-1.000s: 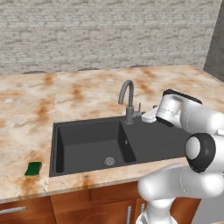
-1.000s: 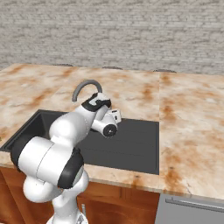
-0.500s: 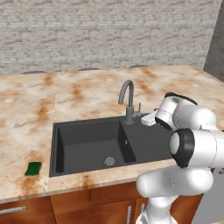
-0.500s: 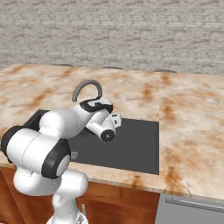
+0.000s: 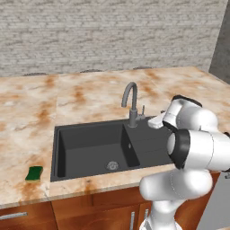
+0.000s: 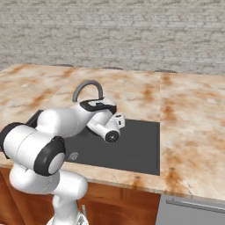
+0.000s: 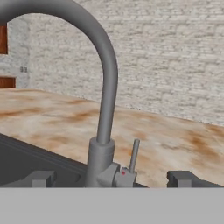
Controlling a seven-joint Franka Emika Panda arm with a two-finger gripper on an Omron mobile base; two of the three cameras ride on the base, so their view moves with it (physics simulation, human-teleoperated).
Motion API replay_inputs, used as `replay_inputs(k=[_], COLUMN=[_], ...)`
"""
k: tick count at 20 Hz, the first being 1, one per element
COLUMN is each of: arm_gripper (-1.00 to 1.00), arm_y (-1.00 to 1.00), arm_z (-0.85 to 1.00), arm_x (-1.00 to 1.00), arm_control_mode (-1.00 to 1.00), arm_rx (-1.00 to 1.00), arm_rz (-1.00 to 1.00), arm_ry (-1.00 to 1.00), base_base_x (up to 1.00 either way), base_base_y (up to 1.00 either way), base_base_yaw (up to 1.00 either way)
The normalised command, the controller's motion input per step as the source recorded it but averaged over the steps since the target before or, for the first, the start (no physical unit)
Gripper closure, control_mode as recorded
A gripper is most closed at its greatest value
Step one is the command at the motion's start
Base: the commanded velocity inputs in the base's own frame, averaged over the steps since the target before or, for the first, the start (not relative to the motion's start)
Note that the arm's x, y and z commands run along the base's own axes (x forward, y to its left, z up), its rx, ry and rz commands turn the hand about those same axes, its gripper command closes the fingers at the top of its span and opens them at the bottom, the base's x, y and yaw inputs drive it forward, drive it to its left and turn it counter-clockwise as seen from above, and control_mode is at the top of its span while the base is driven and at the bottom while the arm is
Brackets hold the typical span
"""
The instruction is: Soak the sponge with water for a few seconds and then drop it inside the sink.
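Observation:
The green sponge lies on the counter, left of the sink's front corner and far from my gripper. The dark sink has a deep basin, a round drain and a flat drainboard. No water runs from the curved grey faucet. My gripper hovers over the drainboard just right of the faucet base and points at it. In the hand view the gripper is open, and its fingertips straddle the faucet base and its small lever handle.
Marbled counter runs all around the sink, with a brick wall behind it. My own white elbow bulks over the sink's right front edge. Wooden cabinet fronts sit below the counter.
The hand has eased down and slightly right, a little away from the faucet base, while the elbow swung round to the front. The jaws stay open. The sponge has not moved.

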Motion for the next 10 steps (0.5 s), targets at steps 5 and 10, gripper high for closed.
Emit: replay_inputs(k=[5,10], arm_gripper=[-1.00,-1.00], arm_y=[0.00,0.00], arm_z=[0.00,0.00], arm_x=[0.28,0.35], arm_control_mode=[-1.00,-1.00], arm_rx=[0.05,0.03], arm_rz=[0.01,0.00], arm_ry=[0.00,0.00], base_base_x=[0.00,0.00], base_base_y=[0.00,0.00], base_base_yaw=[0.00,0.00])
